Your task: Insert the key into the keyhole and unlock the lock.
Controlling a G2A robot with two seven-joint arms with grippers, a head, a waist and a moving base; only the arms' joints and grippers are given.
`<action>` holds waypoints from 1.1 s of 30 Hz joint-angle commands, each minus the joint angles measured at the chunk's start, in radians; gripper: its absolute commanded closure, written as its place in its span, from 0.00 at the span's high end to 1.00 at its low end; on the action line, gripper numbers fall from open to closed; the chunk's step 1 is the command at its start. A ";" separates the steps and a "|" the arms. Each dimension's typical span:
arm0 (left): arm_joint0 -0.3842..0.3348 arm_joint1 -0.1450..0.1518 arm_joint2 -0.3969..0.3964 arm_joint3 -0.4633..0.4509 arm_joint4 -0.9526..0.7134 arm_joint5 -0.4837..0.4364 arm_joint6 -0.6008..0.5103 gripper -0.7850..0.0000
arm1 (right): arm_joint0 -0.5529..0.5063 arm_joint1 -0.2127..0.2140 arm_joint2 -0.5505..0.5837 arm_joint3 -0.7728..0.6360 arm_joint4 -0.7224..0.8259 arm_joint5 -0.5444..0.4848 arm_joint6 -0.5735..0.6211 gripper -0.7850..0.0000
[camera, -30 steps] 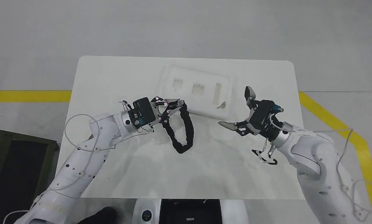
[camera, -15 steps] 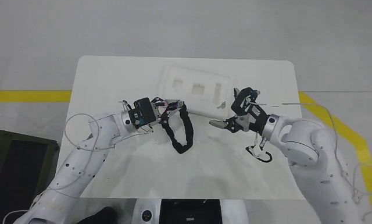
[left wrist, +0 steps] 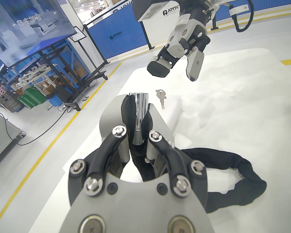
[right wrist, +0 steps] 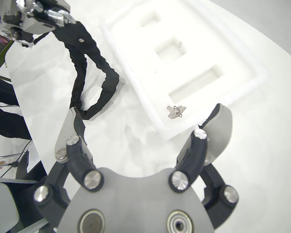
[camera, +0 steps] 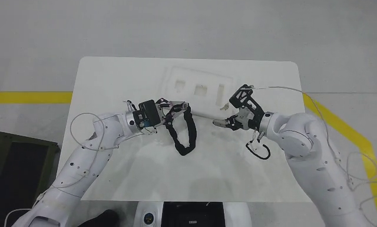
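A small silver key [camera: 224,106] [right wrist: 175,112] [left wrist: 161,96] lies on the near corner of the white foam tray [camera: 177,73] [right wrist: 254,73]. My right gripper [camera: 228,110] [right wrist: 148,115] [left wrist: 175,70] hovers open just above it, one finger on each side. My left gripper [camera: 172,111] [left wrist: 135,105] is shut on the lock's silver cylinder [left wrist: 140,112], held at the tray's front edge, towards its left. The keyhole end [right wrist: 25,1] faces the right gripper. The lock's black sleeved chain [camera: 185,135] [right wrist: 87,56] [left wrist: 232,170] hangs in a loop onto the table.
The foam tray has three rectangular recesses [right wrist: 168,49]. The white table [camera: 118,79] is bare to the right of the tray. A black cable loop [camera: 259,149] hangs off the right forearm.
The right gripper has swung left and towards the tray, from open table to just over the key. The left gripper with the lock has barely moved.
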 commanded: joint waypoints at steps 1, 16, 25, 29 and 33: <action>0.000 0.000 0.000 0.000 0.000 0.000 0.000 0.00 | 0.006 -0.002 -0.009 0.013 -0.004 0.017 -0.023 1.00; 0.000 0.000 0.000 0.000 0.000 0.000 0.000 0.00 | 0.074 -0.016 -0.079 0.124 -0.052 0.062 -0.074 0.83; 0.000 0.000 0.000 0.000 0.000 0.000 0.000 0.00 | 0.063 -0.015 -0.080 0.134 -0.063 0.079 -0.067 0.47; 0.000 0.000 0.000 0.000 0.000 0.000 0.000 0.00 | 0.059 -0.015 -0.078 0.135 -0.069 0.091 -0.069 0.45; 0.000 0.000 0.000 0.000 0.000 0.000 0.000 0.00 | 0.051 -0.014 -0.075 0.131 -0.079 0.103 -0.072 0.40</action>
